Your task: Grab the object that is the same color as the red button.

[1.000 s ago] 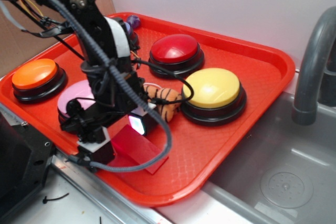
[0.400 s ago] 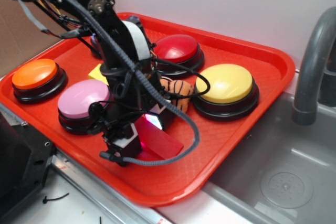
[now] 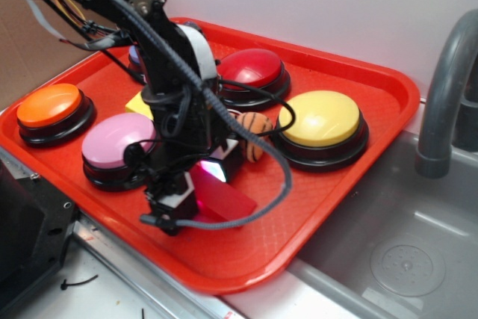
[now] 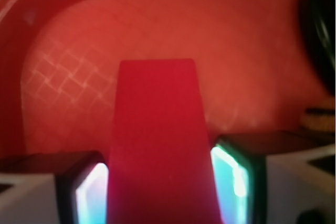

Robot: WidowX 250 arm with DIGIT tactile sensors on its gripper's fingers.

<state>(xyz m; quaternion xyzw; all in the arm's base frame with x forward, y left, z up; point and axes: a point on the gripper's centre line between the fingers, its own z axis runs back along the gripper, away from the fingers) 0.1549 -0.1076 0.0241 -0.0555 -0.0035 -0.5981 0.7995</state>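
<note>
The red wedge block (image 3: pixel 228 201) lies low over the front of the red tray (image 3: pixel 358 155). My gripper (image 3: pixel 196 188) straddles its near end. In the wrist view the block (image 4: pixel 157 140) fills the space between my two lit fingers, and the gripper (image 4: pixel 160 192) is shut on it, pads against both long sides. The dark-red dome button (image 3: pixel 250 69) sits on its black base at the back of the tray, beyond my arm. I cannot tell whether the block's far end still touches the tray.
On the tray stand an orange button (image 3: pixel 48 106), a pink button (image 3: pixel 118 140) and a yellow button (image 3: pixel 323 119). A small tiger-striped toy and a yellow flat block (image 3: pixel 138 104) lie near my arm. A faucet (image 3: pixel 448 87) and sink (image 3: pixel 403 259) are at the right.
My gripper has shifted right and toward the tray's middle with the red block between its fingers. The yellow button and tiger-striped toy have shifted slightly right.
</note>
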